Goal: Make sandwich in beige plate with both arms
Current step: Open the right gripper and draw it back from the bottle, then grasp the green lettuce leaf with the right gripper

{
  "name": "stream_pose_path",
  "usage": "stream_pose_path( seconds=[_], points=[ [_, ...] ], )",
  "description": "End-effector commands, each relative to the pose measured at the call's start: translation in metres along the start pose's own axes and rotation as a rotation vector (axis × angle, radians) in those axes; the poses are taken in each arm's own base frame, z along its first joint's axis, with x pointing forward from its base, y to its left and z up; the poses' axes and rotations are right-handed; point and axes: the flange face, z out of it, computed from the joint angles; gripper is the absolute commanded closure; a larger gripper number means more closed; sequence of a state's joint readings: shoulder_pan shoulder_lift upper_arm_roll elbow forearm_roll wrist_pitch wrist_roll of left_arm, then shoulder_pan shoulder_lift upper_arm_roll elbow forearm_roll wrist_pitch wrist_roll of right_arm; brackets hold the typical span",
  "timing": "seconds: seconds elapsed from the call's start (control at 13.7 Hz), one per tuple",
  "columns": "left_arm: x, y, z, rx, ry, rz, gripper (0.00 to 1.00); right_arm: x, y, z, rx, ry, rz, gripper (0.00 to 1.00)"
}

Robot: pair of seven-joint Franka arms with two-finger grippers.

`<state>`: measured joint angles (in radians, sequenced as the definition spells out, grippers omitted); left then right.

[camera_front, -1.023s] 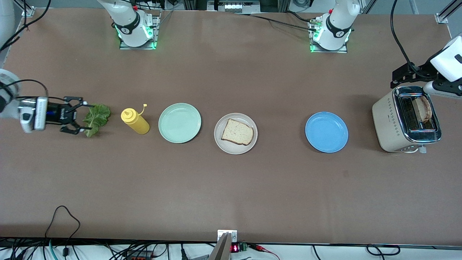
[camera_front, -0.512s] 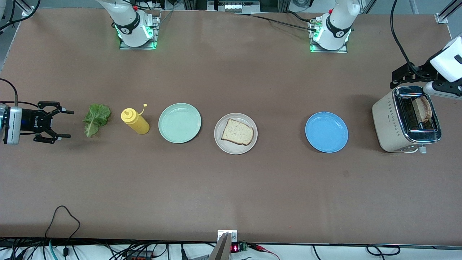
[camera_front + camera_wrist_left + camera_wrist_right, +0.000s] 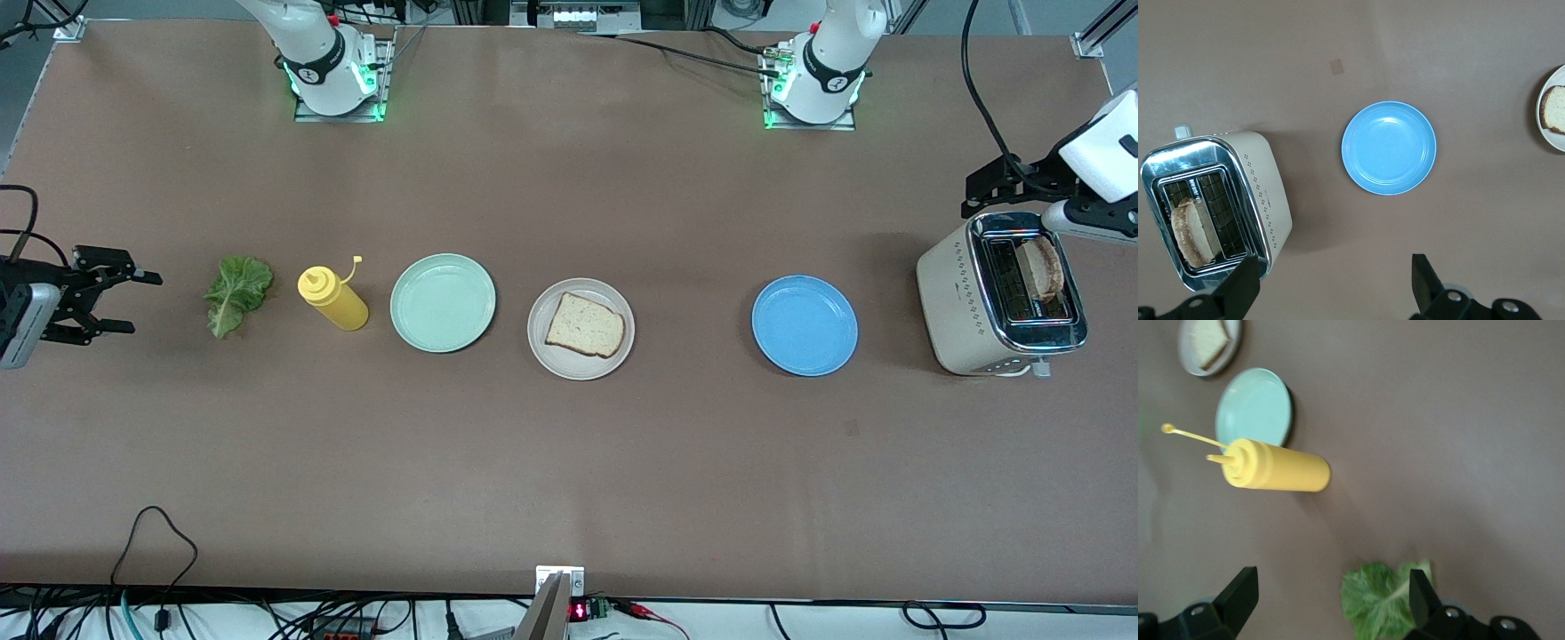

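Front view alone showed all three plates: mint-green plate (image 3: 443,302), beige plate (image 3: 581,329) at centre frame carrying one bread slice (image 3: 584,325), and blue plate (image 3: 805,324). A second slice (image 3: 1041,268) stood in the one toaster (image 3: 1000,295). The right pincer (image 3: 124,303), open and empty, hovered at the frame's left edge, with the single lettuce leaf (image 3: 236,293) between it and the one mustard bottle (image 3: 332,298). The left pincer (image 3: 1335,287) gaped open, the toaster and blue plate in its wrist view.

A row of things crosses the tabletop (image 3: 569,462): a lettuce leaf (image 3: 236,292), a yellow squeeze bottle (image 3: 333,298), a mint-green plate (image 3: 443,302), the beige plate (image 3: 551,342) carrying one bread slice (image 3: 585,324), a blue plate (image 3: 805,324) and a toaster (image 3: 956,298) holding a slice (image 3: 1042,267). The right pincer (image 3: 124,302) gapes empty near the leaf; the left pincer (image 3: 978,191) hangs beside the toaster.
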<state>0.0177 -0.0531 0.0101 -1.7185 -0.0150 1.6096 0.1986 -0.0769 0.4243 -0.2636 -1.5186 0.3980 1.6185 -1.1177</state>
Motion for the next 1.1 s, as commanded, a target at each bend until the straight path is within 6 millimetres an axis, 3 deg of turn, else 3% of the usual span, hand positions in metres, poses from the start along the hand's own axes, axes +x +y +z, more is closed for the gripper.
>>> stream_pose_path(
  seconds=[0.0, 0.29, 0.51, 0.88, 1.02],
  points=[
    [0.002, 0.000, -0.004, -0.009, -0.004, -0.010, 0.00, 0.009, -0.007, 0.015, -0.106, -0.102, 0.145, 0.00],
    [0.002, 0.000, -0.004, -0.009, -0.004, -0.010, 0.00, 0.008, -0.004, 0.050, -0.231, -0.201, 0.442, 0.00],
    [0.002, 0.001, -0.004, -0.009, -0.002, -0.022, 0.00, -0.004, 0.008, 0.095, -0.337, -0.218, 0.590, 0.00],
    [-0.001, -0.001, -0.003, -0.007, -0.025, -0.025, 0.00, -0.023, 0.025, 0.172, -0.398, -0.195, 0.612, 0.00],
    [-0.002, -0.001, -0.002, -0.006, -0.029, -0.025, 0.00, -0.021, 0.023, 0.198, -0.400, -0.186, 0.631, 0.00]
  ],
)
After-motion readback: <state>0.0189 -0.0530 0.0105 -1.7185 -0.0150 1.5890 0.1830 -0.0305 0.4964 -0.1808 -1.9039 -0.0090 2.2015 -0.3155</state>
